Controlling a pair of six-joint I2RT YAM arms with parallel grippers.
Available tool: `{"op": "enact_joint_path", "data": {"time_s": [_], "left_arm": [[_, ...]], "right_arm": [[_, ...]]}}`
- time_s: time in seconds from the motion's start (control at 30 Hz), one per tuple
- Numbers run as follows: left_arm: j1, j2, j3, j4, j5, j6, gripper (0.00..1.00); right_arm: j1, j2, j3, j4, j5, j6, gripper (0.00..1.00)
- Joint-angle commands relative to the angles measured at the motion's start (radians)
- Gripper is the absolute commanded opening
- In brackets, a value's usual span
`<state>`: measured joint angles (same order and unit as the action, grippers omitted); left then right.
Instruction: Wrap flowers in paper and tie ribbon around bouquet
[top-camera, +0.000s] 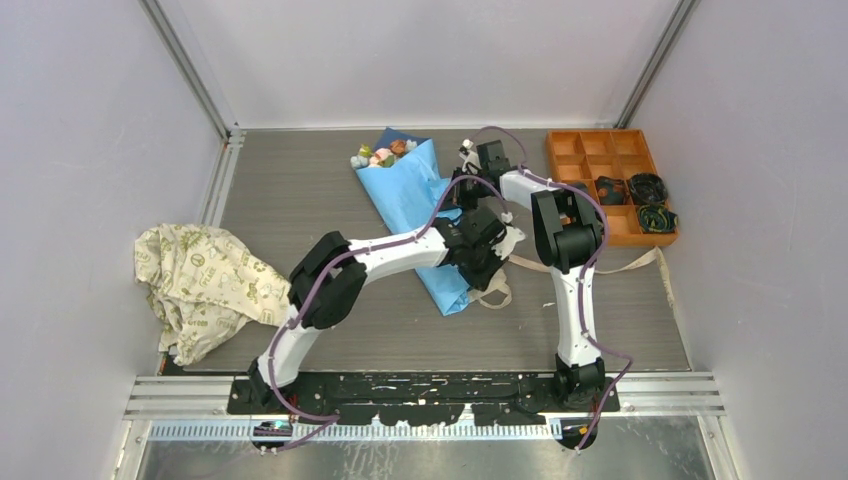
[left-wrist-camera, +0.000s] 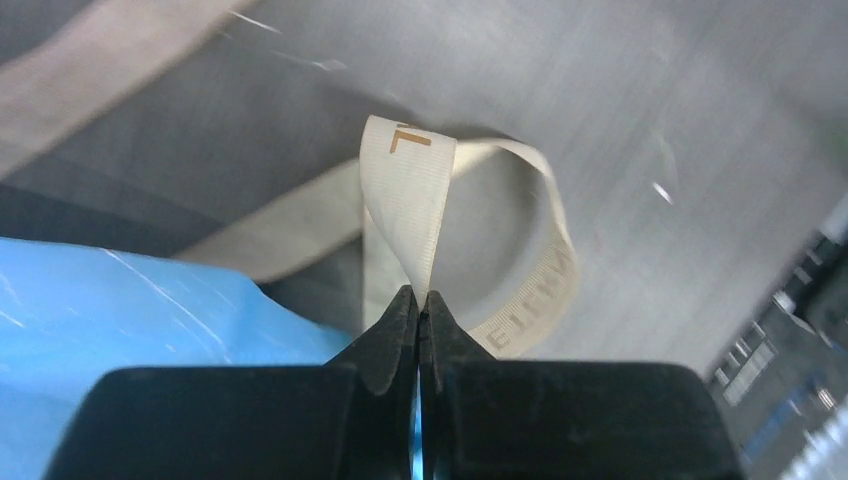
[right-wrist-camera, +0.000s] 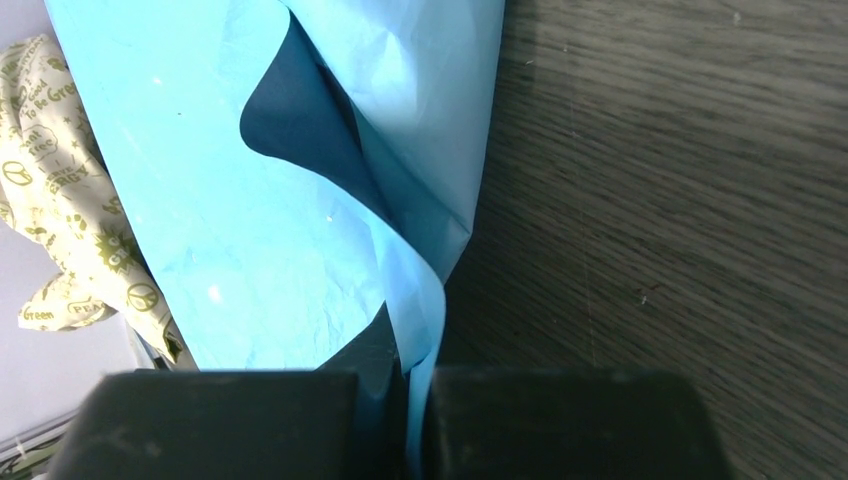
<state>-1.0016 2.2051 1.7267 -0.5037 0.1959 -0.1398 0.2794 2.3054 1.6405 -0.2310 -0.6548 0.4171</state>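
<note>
The bouquet (top-camera: 420, 205) lies slantwise on the table as a light blue paper cone, with the flowers (top-camera: 383, 154) showing at its wide far end. My left gripper (top-camera: 489, 268) (left-wrist-camera: 421, 293) is at the cone's narrow end, shut on a fold of the beige ribbon (left-wrist-camera: 408, 195). The ribbon curls into a loop in front of the jaws and trails right across the table (top-camera: 620, 266). My right gripper (top-camera: 463, 190) (right-wrist-camera: 418, 380) is shut on an edge of the paper (right-wrist-camera: 260, 250) on the cone's right side. The paper's darker inner face shows at a fold.
An orange compartment tray (top-camera: 603, 158) with small dark coils (top-camera: 648, 190) stands at the back right. A crumpled cream cloth with green print (top-camera: 200, 280) (right-wrist-camera: 55, 200) lies at the table's left edge. The two arms come close together over the bouquet.
</note>
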Motion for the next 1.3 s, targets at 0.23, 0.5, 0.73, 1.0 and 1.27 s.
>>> {"op": "enact_joint_path", "data": {"time_s": [0.23,0.5,0.73,1.0,1.27], "left_arm": [[-0.023,-0.372,-0.226,-0.581,0.401,0.423,0.00],[0.194,-0.586,-0.607,-0.676,0.273,0.613,0.00],[0.612,-0.568,-0.682,-0.536,0.045,0.680,0.00],[0.832,-0.381,-0.475,-0.387,-0.016,0.577,0.00],[0.904,-0.209,-0.150,-0.159,-0.121,0.284,0.00]], "right_arm": [[0.001,-0.031,0.146,-0.154,0.199,0.137,0.01],[0.000,-0.070,0.211,-0.251,0.206,0.206,0.01],[0.000,-0.102,0.229,-0.299,0.193,0.196,0.01],[0.000,-0.155,0.233,-0.341,0.176,0.194,0.01],[0.003,-0.232,0.069,-0.313,0.147,0.212,0.01]]}}
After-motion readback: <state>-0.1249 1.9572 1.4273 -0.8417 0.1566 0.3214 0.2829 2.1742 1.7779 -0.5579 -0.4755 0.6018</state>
